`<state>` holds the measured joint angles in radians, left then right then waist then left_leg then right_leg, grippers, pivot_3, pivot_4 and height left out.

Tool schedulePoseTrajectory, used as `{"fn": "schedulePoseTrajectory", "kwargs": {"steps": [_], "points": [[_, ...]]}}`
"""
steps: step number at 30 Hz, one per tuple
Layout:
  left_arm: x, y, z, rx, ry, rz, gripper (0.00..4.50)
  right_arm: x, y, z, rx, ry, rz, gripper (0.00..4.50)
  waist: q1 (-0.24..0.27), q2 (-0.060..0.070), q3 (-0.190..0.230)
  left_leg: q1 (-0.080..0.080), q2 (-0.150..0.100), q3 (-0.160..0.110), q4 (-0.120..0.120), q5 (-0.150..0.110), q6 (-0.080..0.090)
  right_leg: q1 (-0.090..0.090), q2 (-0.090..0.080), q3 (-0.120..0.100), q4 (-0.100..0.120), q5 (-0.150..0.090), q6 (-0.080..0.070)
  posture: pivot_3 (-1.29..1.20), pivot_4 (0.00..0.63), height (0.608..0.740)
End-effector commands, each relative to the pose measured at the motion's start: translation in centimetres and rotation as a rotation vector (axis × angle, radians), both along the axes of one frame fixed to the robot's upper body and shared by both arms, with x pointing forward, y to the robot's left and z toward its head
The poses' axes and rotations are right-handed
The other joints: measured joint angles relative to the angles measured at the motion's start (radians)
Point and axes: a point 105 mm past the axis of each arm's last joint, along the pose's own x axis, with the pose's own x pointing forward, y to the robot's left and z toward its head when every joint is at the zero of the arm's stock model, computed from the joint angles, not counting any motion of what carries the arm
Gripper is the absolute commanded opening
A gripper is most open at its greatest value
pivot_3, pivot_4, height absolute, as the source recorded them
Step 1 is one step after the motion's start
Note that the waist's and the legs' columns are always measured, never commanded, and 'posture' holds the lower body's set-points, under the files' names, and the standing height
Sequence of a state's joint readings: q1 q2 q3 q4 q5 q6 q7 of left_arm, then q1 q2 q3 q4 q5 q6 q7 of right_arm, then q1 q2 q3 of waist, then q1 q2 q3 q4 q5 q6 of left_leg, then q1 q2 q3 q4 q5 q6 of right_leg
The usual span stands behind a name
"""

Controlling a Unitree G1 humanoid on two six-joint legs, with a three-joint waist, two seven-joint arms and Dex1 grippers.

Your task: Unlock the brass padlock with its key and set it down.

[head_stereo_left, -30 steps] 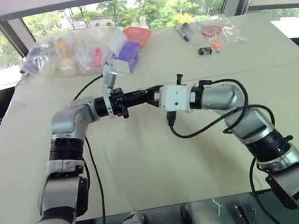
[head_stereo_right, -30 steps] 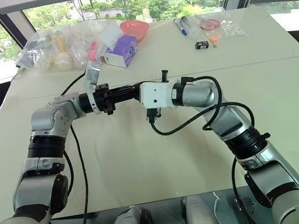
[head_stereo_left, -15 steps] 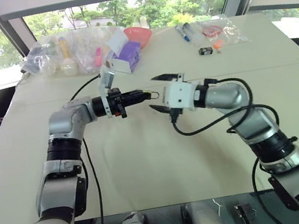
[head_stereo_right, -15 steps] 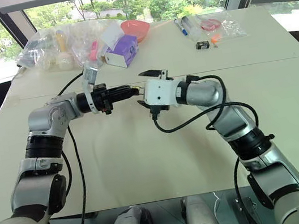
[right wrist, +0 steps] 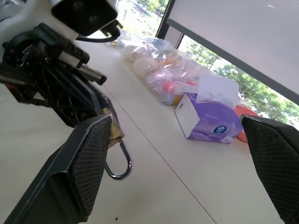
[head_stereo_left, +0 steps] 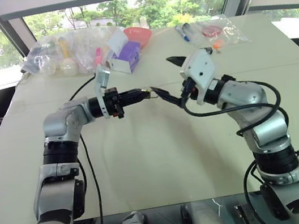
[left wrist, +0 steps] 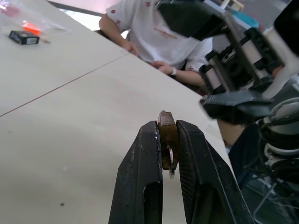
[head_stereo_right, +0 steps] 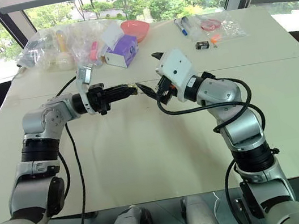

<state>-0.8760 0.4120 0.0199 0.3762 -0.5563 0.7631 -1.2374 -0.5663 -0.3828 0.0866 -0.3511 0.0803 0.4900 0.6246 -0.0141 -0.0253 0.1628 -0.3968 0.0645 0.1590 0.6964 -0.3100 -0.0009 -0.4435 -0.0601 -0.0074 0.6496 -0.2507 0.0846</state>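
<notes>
Right gripper backed off the padlock, jaws now wide; left gripper clamps it, shackle looks sprung; next I set it down.

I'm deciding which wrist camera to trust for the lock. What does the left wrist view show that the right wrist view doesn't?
Left wrist view alone: a seated person in a white shirt and a small black box on the table. Right wrist view alone: the padlock's silvery shackle hanging as a loop, a purple tissue box, bagged items, and the right gripper open wide. Both show the padlock over the table.
</notes>
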Motion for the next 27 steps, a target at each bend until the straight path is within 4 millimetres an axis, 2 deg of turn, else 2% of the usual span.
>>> {"fn": "schedulePoseTrajectory", "kwargs": {"steps": [1, 8, 13, 18, 22, 27], "points": [[-1.3, -0.3, 2.4, -0.032, -0.077, -0.081, 0.00, 0.1, -0.3, 0.4, -0.023, -0.035, -0.016, 4.45, -0.001, 0.000, 0.000, 0.000, 0.000, 0.000, 0.000, 0.000, 0.000, 0.000, 0.000, 0.000, 0.000, 0.000, 0.000, 0.00, 0.150, 0.734], [-1.7, 0.3, 2.6, -0.025, -0.085, -0.081, 0.00, 0.5, -0.9, -0.2, -0.035, -0.009, -0.032, 4.45, 0.001, 0.000, 0.000, 0.000, 0.000, 0.000, 0.000, 0.000, 0.000, 0.000, 0.000, 0.000, 0.000, 0.000, 0.000, 0.00, 0.150, 0.734], [-1.8, 0.4, 3.2, -0.041, -0.098, -0.084, 0.00, 0.2, -0.4, -1.2, -0.077, 0.022, 0.011, 4.45, -0.001, 0.000, 0.000, 0.000, 0.000, 0.000, 0.000, 0.000, 0.000, 0.000, 0.000, 0.000, 0.000, 0.000, 0.000, 0.00, 0.150, 0.734], [-1.5, 0.2, 2.7, -0.025, -0.099, -0.074, 0.00, 0.1, -0.4, -1.3, -0.079, 0.029, 0.014, 4.45, -0.001, 0.000, 0.000, 0.000, 0.000, 0.000, 0.000, 0.000, 0.000, 0.000, 0.000, 0.000, 0.000, 0.000, 0.000, 0.00, 0.150, 0.734], [-0.7, 0.2, 1.6, -0.008, -0.070, -0.031, 0.00, 0.4, -2.2, -1.8, -0.113, 0.035, -0.059, 4.45, 0.003, 0.000, 0.000, 0.000, 0.000, 0.000, 0.000, 0.000, 0.000, 0.000, 0.000, 0.000, 0.000, 0.000, 0.000, 0.00, 0.150, 0.734], [0.1, -0.9, -0.5, -0.021, 0.039, 0.015, 0.00, -0.2, -6.0, -4.2, -0.292, 0.059, -0.174, 4.45, 0.005, 0.000, 0.000, -0.003, -0.001, -0.001, 0.001, -0.001, 0.002, 0.000, -0.001, -0.001, -0.002, 0.000, 0.000, 0.00, 0.150, 0.734]]}}
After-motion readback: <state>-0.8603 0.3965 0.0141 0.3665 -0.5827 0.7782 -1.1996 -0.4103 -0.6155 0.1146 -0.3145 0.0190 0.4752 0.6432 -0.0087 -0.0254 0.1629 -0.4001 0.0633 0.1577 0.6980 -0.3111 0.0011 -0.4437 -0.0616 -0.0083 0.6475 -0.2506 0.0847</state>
